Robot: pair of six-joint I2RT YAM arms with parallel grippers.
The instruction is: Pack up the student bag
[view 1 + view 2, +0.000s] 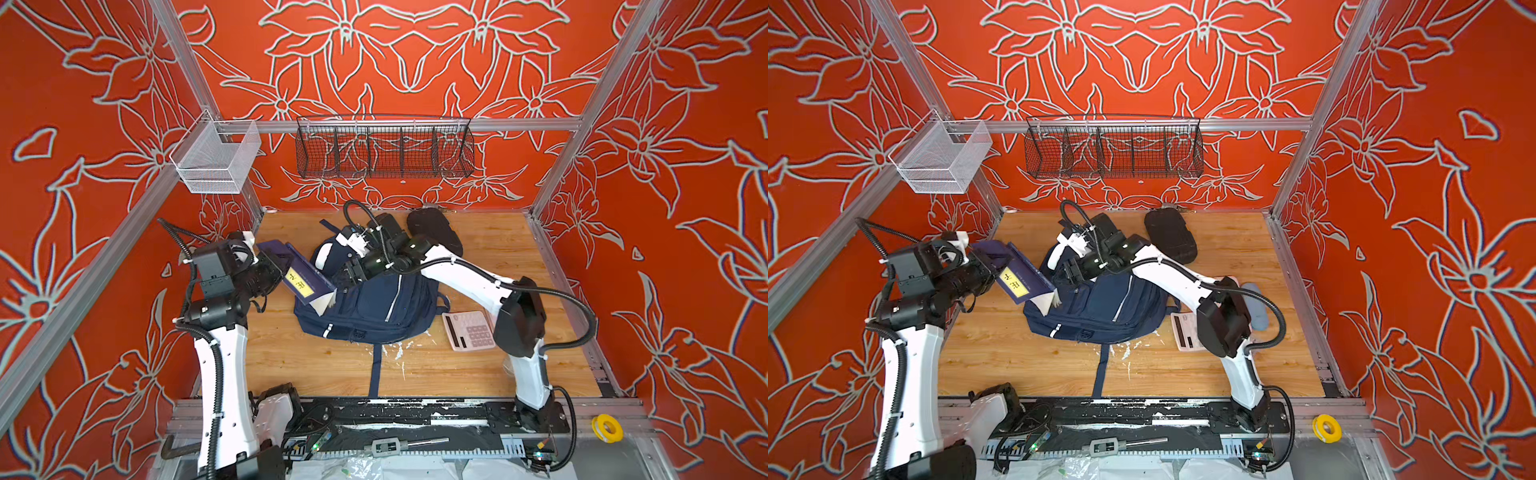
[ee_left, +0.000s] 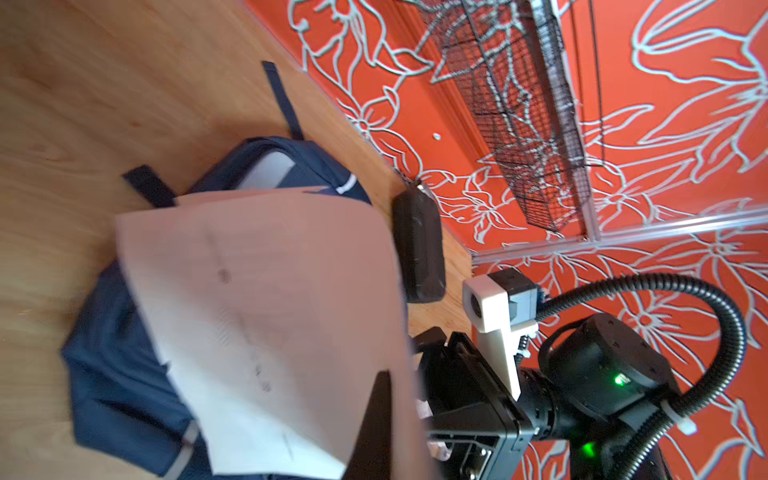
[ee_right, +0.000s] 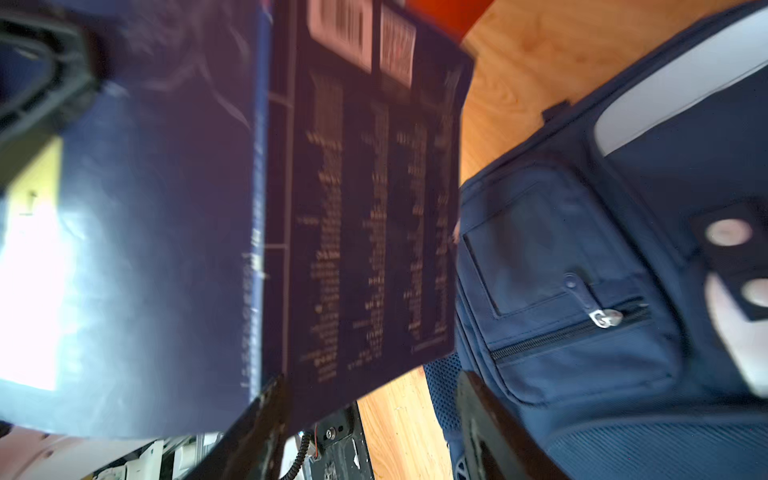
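Observation:
The navy student bag [image 1: 374, 307] [image 1: 1100, 309] lies flat in the middle of the wooden table, its zipped front pockets facing up. My left gripper [image 1: 277, 270] [image 1: 990, 272] is shut on a dark blue book [image 1: 305, 279] [image 1: 1022, 283] with a yellow label. The book hangs tilted over the bag's left edge, pale pages [image 2: 270, 291] fanned open. One left finger [image 2: 377, 428] presses the page; its partner is hidden behind it. My right gripper [image 1: 347, 276] [image 3: 374, 428] stands open at the bag's upper left. The book's back cover [image 3: 365, 208] brushes one of its fingers, and the bag [image 3: 582, 291] lies beside the other.
A black oval case [image 1: 436, 232] lies behind the bag. A pink calculator [image 1: 469, 332] sits right of it under my right arm, with a pale blue object [image 1: 1256, 307] beyond. A bag strap [image 1: 375, 370] trails forward. A black wire basket [image 1: 384, 149] and a white mesh basket [image 1: 216, 162] hang above.

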